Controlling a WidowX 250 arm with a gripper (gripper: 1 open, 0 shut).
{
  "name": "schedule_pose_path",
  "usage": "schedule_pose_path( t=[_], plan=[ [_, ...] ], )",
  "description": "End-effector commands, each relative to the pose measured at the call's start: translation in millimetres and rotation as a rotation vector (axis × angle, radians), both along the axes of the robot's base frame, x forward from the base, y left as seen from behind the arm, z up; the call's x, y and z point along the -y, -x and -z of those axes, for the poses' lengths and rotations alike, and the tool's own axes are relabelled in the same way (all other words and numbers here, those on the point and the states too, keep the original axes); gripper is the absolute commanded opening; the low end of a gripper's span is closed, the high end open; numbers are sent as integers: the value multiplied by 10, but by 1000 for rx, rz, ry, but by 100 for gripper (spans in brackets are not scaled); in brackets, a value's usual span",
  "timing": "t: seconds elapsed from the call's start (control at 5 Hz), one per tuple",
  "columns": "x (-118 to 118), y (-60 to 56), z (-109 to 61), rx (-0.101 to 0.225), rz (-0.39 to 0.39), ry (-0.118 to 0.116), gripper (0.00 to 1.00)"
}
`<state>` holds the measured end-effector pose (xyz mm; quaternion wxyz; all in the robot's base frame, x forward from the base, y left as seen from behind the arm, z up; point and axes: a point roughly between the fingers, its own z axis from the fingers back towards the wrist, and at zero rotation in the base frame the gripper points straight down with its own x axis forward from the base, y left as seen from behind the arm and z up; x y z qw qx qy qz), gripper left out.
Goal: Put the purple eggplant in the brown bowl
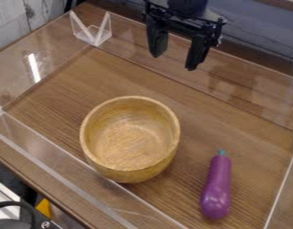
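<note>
- The wood-grain table [232, 98] is fenced by low clear plastic walls [42, 156]; one runs along the near left edge and another along the far left side, with a further clear edge at the right.
- A small clear folded piece [92, 29] stands at the far left corner, touching the clear walls.
- The hand [175, 52] hangs at the far side, pointing down, its dark fingers spread apart with nothing between them. Bare table lies all round it, and it is well apart from both loose things.
- The purple eggplant [216, 188] lies on the table at the near right, slim and glossy, its blue-green stem tip pointing away toward the far side. It is just beside the bowl, not touching it, and near the right wall.
- The brown bowl [101, 116] sits upright near the middle-left, round, thick-walled, with visible grain. Its inside is empty.
</note>
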<state>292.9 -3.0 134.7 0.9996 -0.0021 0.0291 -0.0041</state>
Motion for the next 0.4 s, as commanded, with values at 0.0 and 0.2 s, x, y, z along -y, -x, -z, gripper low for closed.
schedule_pose_path(
  t=[0.0,0.2],
  plan=[
    [38,44,49,-13,-8,8,100],
    [232,192,75,-17,-17,33,100]
  ],
)
